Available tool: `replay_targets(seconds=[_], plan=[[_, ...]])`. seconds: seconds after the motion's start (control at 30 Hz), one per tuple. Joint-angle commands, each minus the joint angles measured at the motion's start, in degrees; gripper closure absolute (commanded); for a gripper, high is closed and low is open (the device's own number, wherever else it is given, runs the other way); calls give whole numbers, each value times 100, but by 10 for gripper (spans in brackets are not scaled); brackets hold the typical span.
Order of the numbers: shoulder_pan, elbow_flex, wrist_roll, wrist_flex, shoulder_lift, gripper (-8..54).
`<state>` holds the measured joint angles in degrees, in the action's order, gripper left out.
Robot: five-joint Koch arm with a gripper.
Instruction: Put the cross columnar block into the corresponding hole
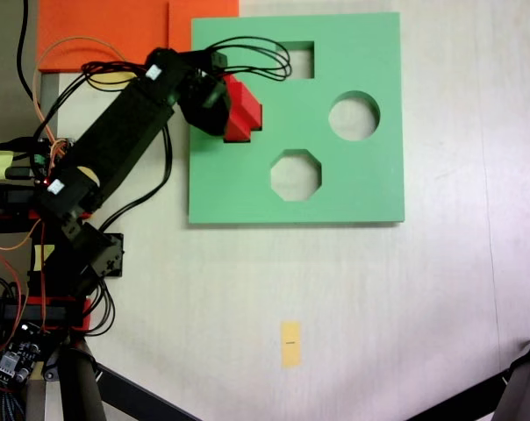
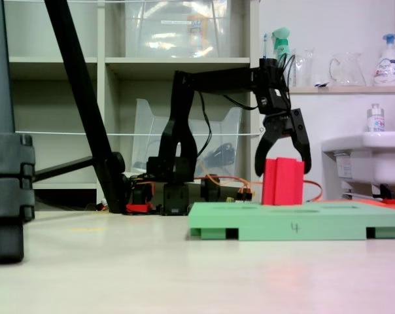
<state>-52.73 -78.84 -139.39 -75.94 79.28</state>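
Pincer (image 2: pixel 282 163) hangs w/ jaws partly open, straddling the top of the cross columnar block (image 2: pixel 284 182); tips come down past the block's upper edge on either side, gap visible between each tip and the red foam, so not clamped on it. From the side the block stands upright on the green foam board (image 2: pixel 295 226), sitting proud of the surface, most of its height above the board. Top-down, pincer (image 1: pixel 219 107) reaches in from the left over the board's upper-left area (image 1: pixel 247 189), block (image 1: pixel 243 111) just right of the black jaw, roughly where the corresponding hole would be; hole itself is covered by block + gripper, can't tell how deep the block sits in it. Other cutouts on the board: square one (image 1: pixel 293 60) near top edge w/ black cables looping over it, round one (image 1: pixel 354 117) to the right, octagonal one (image 1: pixel 295 174) lower middle, all well apart from the block. Arm (image 1: pixel 116 136) stretches diagonally from its base at the left edge of the table (image 1: pixel 379 307). Orange sheet (image 1: pixel 98 31) lies at upper left, touching the board's corner. Small yellow tag (image 1: pixel 290 342) on the table, well below the board.
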Motion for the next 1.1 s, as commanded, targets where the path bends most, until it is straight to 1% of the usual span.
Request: replay_targets(seconds=[0.0, 0.03, 0.1, 0.13, 0.2, 0.27, 0.33, 0.43, 0.53, 0.57, 0.63, 0.67, 0.7, 0.77, 0.8, 0.83, 0.87, 0.93, 0.97, 1.03, 1.07], plan=[[-62, 220, -35, 290, 53, 210], [-53, 211, 9, 290, 26, 208], [18, 211, 237, 299, -70, 180], [44, 220, 378, 325, -141, 158], [114, 211, 773, 545, -211, 84], [141, 176, 844, 598, -246, 61], [176, 123, 1002, 598, -220, -68], [308, -26, 1538, 598, 53, -66], [387, -343, 2707, 606, 729, -64], [536, -598, 3604, 615, 1187, -64], [870, -1187, 5722, 747, 2004, -54], [993, -1485, 6407, 905, 2364, -23], [1134, -1846, 6838, 1213, 2830, 21], [1582, -2549, 7374, 1415, 3665, 39], [1978, -2883, 8473, 1626, 4069, 40], [2285, -3182, 9264, 1819, 4438, 49], [2575, -3524, 9712, 2224, 4799, 62], [3296, -4228, 9817, 3234, 5194, 83], [4034, -4588, 10230, 3814, 5282, 114], [4834, -5142, 11215, 4693, 5282, 118], [5098, -5537, 11892, 5344, 5282, 119]])
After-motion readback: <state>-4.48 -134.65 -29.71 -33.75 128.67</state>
